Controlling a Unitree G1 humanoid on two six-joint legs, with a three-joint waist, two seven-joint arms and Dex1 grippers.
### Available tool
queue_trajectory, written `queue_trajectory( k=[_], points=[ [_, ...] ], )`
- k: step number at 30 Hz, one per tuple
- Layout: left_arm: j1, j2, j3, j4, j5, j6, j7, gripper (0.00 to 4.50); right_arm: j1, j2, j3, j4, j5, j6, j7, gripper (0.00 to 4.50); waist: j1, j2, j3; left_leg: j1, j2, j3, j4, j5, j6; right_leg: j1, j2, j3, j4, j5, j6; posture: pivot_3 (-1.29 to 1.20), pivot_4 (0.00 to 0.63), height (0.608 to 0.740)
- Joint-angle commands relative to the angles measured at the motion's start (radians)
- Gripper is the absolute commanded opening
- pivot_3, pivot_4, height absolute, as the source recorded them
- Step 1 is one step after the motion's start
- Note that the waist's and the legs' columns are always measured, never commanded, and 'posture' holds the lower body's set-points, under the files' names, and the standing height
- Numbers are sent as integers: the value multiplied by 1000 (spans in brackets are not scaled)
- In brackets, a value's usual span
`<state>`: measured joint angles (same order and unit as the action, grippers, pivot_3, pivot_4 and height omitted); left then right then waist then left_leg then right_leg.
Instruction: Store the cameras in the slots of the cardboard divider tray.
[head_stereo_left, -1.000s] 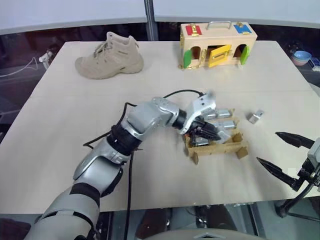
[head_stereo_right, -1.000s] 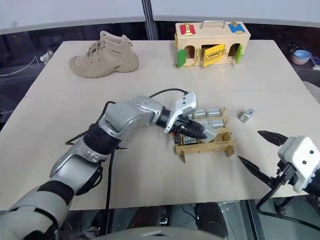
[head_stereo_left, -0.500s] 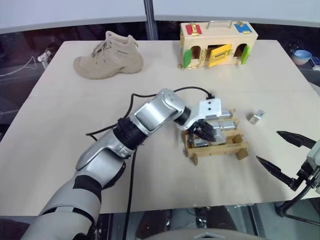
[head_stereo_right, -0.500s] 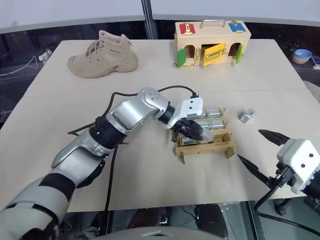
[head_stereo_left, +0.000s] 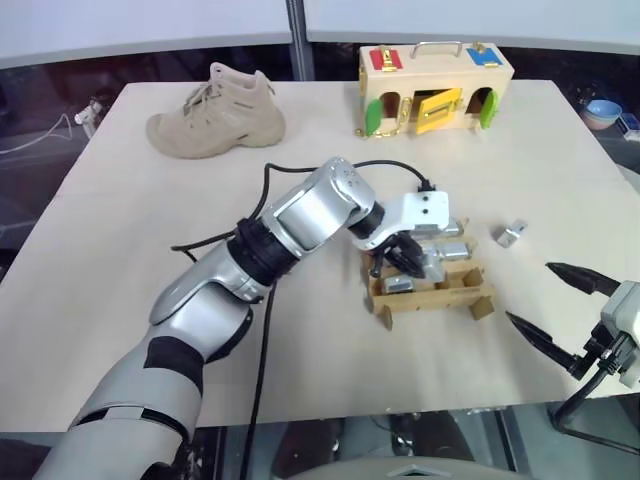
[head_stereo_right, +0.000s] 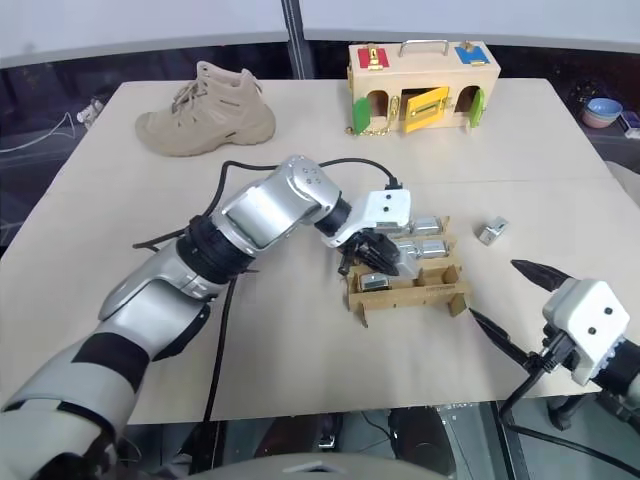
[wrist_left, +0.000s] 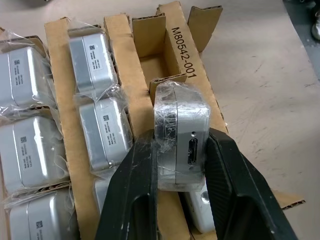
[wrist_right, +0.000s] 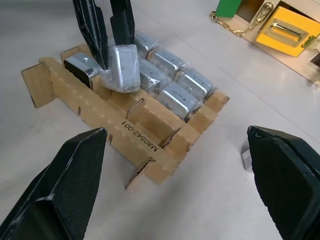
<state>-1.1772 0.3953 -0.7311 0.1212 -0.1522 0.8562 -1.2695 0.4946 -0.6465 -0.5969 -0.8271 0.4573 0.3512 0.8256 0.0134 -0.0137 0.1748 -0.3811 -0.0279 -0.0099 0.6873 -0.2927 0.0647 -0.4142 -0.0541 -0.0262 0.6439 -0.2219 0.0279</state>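
Your left claw (wrist_left: 181, 165) is clamped on one plastic-wrapped camera (wrist_left: 180, 132), gripping its two broad faces, with the port end facing the wrist camera. It holds that camera over the cardboard divider tray (head_stereo_left: 432, 296), above the near row of slots on the side nearest your right claw. Just beyond the held camera, one slot in that row (wrist_left: 156, 62) is bare cardboard, and the printed code runs along the tray's outer wall beside it. The other cameras (wrist_left: 102, 132) you can see lie wrapped in their slots, packed close, so there is little room between them and the dividers.

The tray sits on the tabletop (head_stereo_left: 150, 300) a little in from its near edge, with bare surface on all sides. One loose camera (head_stereo_left: 510, 233) lies on the tabletop beyond the tray's right end, well apart from it.

Your right claw (head_stereo_left: 560, 315) stands wide and holds nothing, low near the tabletop's near right edge, its tips pointing toward the tray with clear surface between.

Along the far edge, the boot (head_stereo_left: 217, 111) and the wooden latch box (head_stereo_left: 436, 75) are well away from the tray.
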Motion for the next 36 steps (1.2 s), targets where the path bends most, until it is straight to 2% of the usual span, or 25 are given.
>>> queue_trajectory(
  k=[1,8,17,19,20,23,31,34,36],
  points=[
    [-38,0,-55,-18,45,64,-14,719,2,-5,1,-23,-7,-19,-15,4452,0,0,0,0,0,0,0,0,0,0,0,0,0,0,0,0,150,740],
    [-79,-20,-76,-17,25,189,-29,719,9,-2,10,-30,-14,-22,-33,4452,-2,0,0,0,0,0,0,0,0,0,1,0,0,0,0,0,150,740],
    [-90,-92,-110,47,65,187,27,719,1,-10,28,-20,-21,-32,-33,4452,0,0,0,0,0,1,0,0,0,0,1,1,0,0,0,0,150,740],
    [-91,-108,-109,69,74,186,46,1733,1,-12,27,-20,-18,-32,-28,4500,1,0,0,0,0,0,0,0,0,0,1,0,0,0,0,0,150,740],
    [-95,-117,-100,69,72,192,55,2048,5,-13,25,-22,-14,-32,-24,4500,1,0,0,0,0,0,0,0,0,0,1,0,0,0,0,0,150,740],
    [-123,-123,-50,31,42,244,57,3475,16,-21,5,-23,8,-37,5,4500,3,0,0,0,0,0,1,0,0,0,1,0,0,0,0,0,150,740],
    [-139,-31,199,-137,-88,404,95,3475,9,-65,-66,47,86,-47,87,4500,0,1,0,-1,1,0,2,-1,1,0,-1,0,1,0,0,0,150,740],
    [-65,25,315,-216,-141,428,131,3475,-15,-79,-70,75,112,-42,96,4500,1,1,-1,0,1,0,1,1,-2,0,-1,0,0,0,0,0,150,740],
    [45,70,400,-287,-159,386,171,3475,-40,-94,-62,98,122,-38,105,4500,-4,3,-2,0,2,1,1,2,-4,0,-1,1,0,0,0,0,150,740]
  ],
)
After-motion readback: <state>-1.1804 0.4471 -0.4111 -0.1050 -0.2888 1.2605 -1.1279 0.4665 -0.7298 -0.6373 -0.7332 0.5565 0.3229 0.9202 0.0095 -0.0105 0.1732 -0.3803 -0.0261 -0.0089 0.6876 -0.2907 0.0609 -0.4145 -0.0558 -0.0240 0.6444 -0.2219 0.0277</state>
